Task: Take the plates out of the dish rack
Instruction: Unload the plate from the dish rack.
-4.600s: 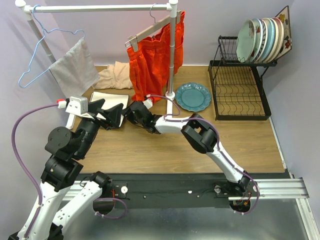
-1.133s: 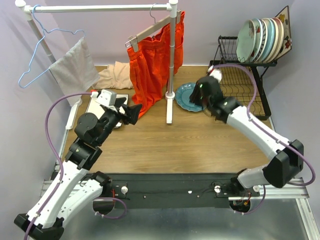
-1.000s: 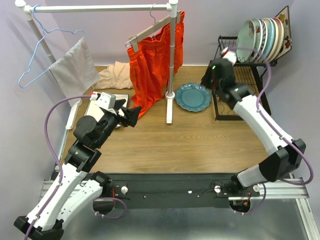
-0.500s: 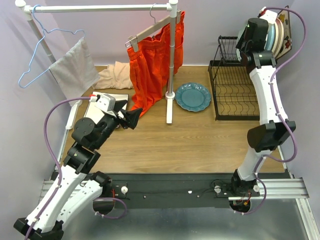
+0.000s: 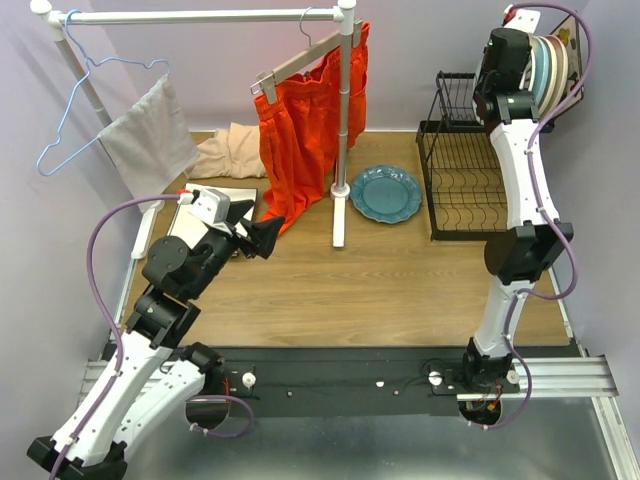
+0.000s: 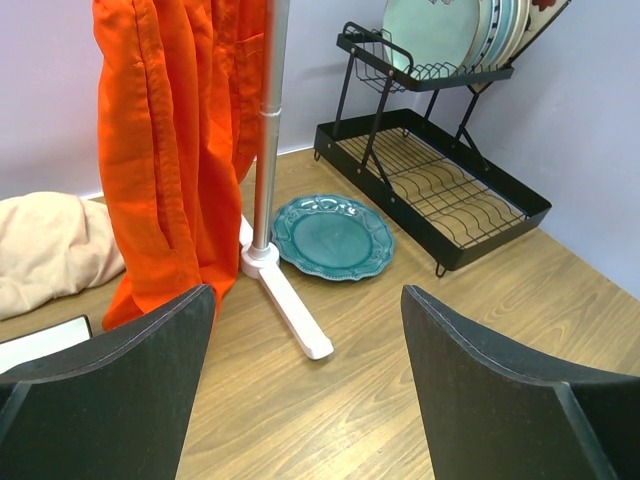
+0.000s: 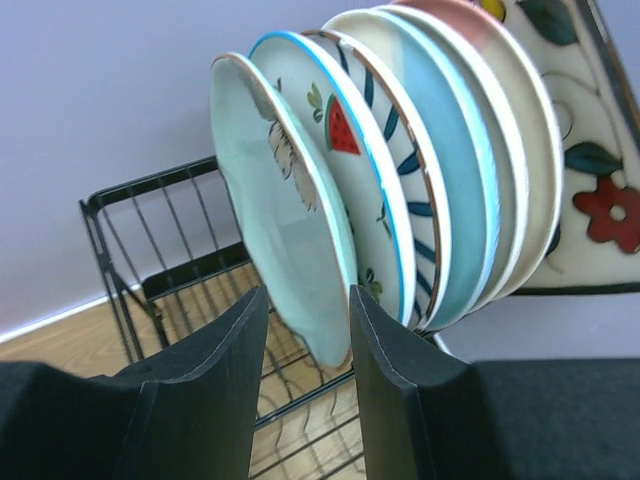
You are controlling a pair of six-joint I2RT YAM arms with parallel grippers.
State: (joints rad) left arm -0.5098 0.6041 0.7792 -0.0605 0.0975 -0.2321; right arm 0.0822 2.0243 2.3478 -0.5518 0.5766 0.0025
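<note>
Several plates [image 5: 548, 66] stand on edge in the upper shelf of the black dish rack [image 5: 478, 190] at the back right. My right gripper [image 5: 497, 62] is up at their left end. In the right wrist view it [image 7: 305, 295] is open, its fingers either side of the lower rim of the front pale mint plate [image 7: 280, 220]; the right finger touches the rim and a gap shows on the left. Behind it stand a watermelon plate [image 7: 345, 150], a blue-striped one and others. A teal plate [image 5: 386, 193] lies flat on the table. My left gripper [image 6: 307, 292] hangs open and empty over the wood.
A white clothes rail [image 5: 342, 120] with an orange garment [image 5: 305, 120] stands mid-table, its foot beside the teal plate. A blue hanger with grey cloth [image 5: 145, 135], a beige cloth [image 5: 230, 150] and a flat white thing [image 5: 215, 195] lie at the left. The rack's lower grid is bare.
My right arm has swung from low over the middle of the table up to the rack's upper shelf, and its fingers now straddle the front plate. The left arm has barely moved.
</note>
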